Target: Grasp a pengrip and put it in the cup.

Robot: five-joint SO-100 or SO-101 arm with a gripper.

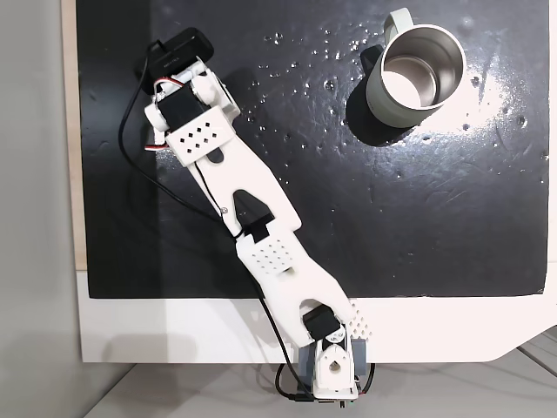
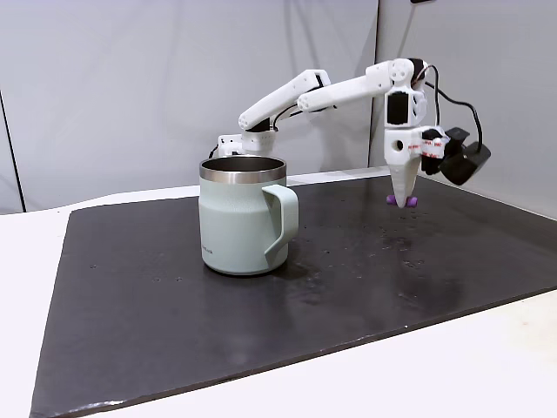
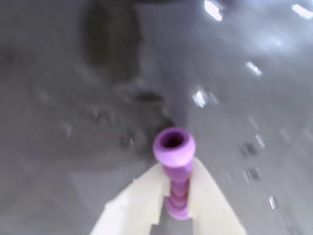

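On the black mat (image 2: 261, 331), the cup (image 2: 242, 214) serves as the landmark in a fixed view taken from the side: it stands upright near the middle of the mat, its loop handle turned to the right in that view. To the right of the cup and farther back, the white arm (image 2: 348, 87) reaches over and points the gripper (image 2: 403, 198) straight down, its tip a little above the mat. The pengrip (image 2: 401, 200) shows as a bit of purple at that tip, well apart from the cup.

In a fixed view from above, the arm (image 1: 261, 226) runs from the bottom edge up to the left, and the cup (image 1: 416, 68) sits far to the right of the arm's end, at the top of the mat (image 1: 418, 209), its steel inside open to the camera.

In the wrist view, the two white fingers (image 3: 142, 200) pinch the pengrip (image 3: 174, 161) between them, and its open end points away over the blurred mat.
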